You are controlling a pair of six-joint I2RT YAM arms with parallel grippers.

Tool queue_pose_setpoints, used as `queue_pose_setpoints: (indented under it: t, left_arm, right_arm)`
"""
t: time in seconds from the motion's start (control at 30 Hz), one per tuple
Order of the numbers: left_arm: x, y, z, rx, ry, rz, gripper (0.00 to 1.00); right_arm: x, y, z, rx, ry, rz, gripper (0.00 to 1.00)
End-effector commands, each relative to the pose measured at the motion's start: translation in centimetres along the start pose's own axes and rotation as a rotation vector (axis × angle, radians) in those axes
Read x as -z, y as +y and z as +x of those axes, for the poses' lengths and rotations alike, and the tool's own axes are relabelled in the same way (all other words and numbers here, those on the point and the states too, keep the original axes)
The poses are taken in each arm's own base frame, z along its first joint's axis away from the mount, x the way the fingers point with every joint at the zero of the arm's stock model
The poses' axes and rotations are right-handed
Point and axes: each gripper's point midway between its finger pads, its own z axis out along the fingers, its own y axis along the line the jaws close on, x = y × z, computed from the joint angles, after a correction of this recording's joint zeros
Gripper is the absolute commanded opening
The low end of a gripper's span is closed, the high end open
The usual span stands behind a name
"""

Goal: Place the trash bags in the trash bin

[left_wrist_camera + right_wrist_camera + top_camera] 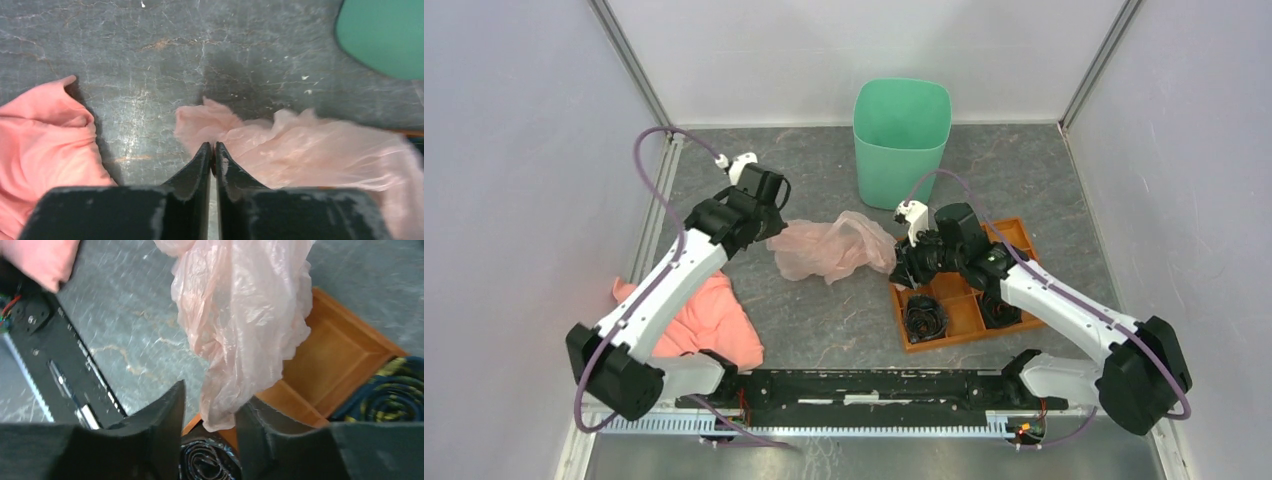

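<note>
Left claw (213, 150): jaws pressed all but together, only a hairline slit between them. The tips sit right at the left edge of the trash bag (834, 245). The film is caught in that slit, and that's the grip.

Right claw (211, 397): jaws spread. The bag's right-hand tail lies in the gap, close to one finger with bare space beside the other. It's not pinched.

The bag hangs crumpled above the bench (824, 330), between the two claws. Its long axis runs left-right, one claw at each end. Its right end reaches the near corner of the orange tray (1014, 235), above the dark coils (924, 318).

The trash bin (899, 170) stands upright beyond the bag, off toward its right end, mouth open and nothing in it that you can see. The right claw is the nearer one to the bin; the left is well apart from it.

My read: the bag is secured on the left side only, and it's already lifted. The film is bigger than the bin mouth, so expect overhang at the rim.

Salmon cloth (709, 320) lies near-left, apart from the bag. Leave it.
</note>
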Motion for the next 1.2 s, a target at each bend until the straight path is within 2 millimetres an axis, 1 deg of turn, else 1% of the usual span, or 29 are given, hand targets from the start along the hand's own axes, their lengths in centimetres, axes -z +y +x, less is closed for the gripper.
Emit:
queue_pose_setpoints:
  t: [0.0, 0.03, 0.1, 0.17, 0.23, 0.3, 0.33, 0.43, 0.5, 0.57, 0.63, 0.67, 0.7, 0.73, 0.8, 0.9, 0.97, 1.07, 1.17]
  left_arm:
    - [-1.1, -2.0, -1.8, -0.07, -0.027, 0.047, 0.22]
    - [-1.2, -1.7, -1.7, -0.079, -0.03, 0.043, 0.34]
    - [-0.8, -1.1, -1.7, -0.087, -0.053, 0.041, 0.58]
    - [0.2, -0.2, -1.8, -0.072, -0.084, 0.042, 0.79]
    - [1.3, 0.4, -1.5, -0.046, -0.103, 0.069, 0.9]
    - [2.3, 0.6, -0.9, -0.028, -0.106, 0.118, 0.98]
    - [2.7, 0.6, -0.5, -0.019, -0.103, 0.143, 1.0]
    - [3.8, 0.5, 0.8, 0.006, -0.078, 0.221, 1.0]
    - [4.4, -0.2, 2.1, 0.017, -0.044, 0.295, 1.0]
    - [4.4, -1.0, 3.5, 0.029, -0.005, 0.359, 1.0]
    - [3.9, -1.8, 5.0, 0.033, 0.043, 0.411, 1.0]
    - [3.1, -2.2, 6.0, 0.033, 0.077, 0.427, 1.0]
    - [2.7, -2.7, 6.4, 0.032, 0.097, 0.441, 1.0]
    - [2.2, -3.2, 7.3, 0.024, 0.138, 0.457, 1.0]
    - [1.2, -3.7, 8.2, 0.008, 0.187, 0.456, 1.0]
    - [-0.2, -4.1, 9.4, -0.02, 0.243, 0.438, 1.0]
    - [-0.8, -4.1, 10.4, -0.035, 0.275, 0.442, 1.0]
    - [-1.5, -3.9, 12.5, -0.056, 0.324, 0.448, 1.0]
    - [-2.7, -3.1, 14.2, -0.116, 0.332, 0.375, 1.0]
  right_arm:
    - [2.0, -2.6, -3.9, 0.123, -0.077, 0.18, 0.52]
    - [2.4, -2.6, -4.3, 0.149, -0.094, 0.188, 0.59]
    - [2.9, -2.8, -4.5, 0.178, -0.105, 0.207, 0.7]
    - [3.5, -3.2, -4.6, 0.192, -0.104, 0.238, 0.77]
    - [3.9, -3.6, -4.7, 0.197, -0.102, 0.271, 0.82]
    - [4.3, -3.9, -5.0, 0.199, -0.11, 0.298, 0.86]
    - [4.5, -4.1, -5.2, 0.198, -0.118, 0.313, 0.87]
    - [5.0, -4.7, -5.7, 0.189, -0.154, 0.361, 0.92]
    - [5.3, -5.4, -5.8, 0.175, -0.166, 0.408, 0.95]
    - [5.5, -6.0, -5.7, 0.163, -0.176, 0.448, 0.97]
    - [5.7, -6.9, -5.6, 0.151, -0.181, 0.498, 0.98]
    - [5.8, -7.3, -5.5, 0.144, -0.177, 0.517, 0.98]
    - [5.7, -7.5, -5.5, 0.142, -0.173, 0.527, 0.98]
    - [5.6, -7.6, -5.4, 0.138, -0.168, 0.529, 0.98]
    - [5.0, -7.3, -5.4, 0.136, -0.165, 0.498, 0.98]
    - [3.6, -6.0, -5.6, 0.15, -0.172, 0.398, 0.98]
    - [3.1, -5.9, -5.8, 0.151, -0.166, 0.382, 0.98]
    - [2.8, -6.4, -6.4, 0.153, -0.144, 0.398, 0.98]
    - [2.6, -6.5, -7.6, 0.157, -0.154, 0.403, 0.98]
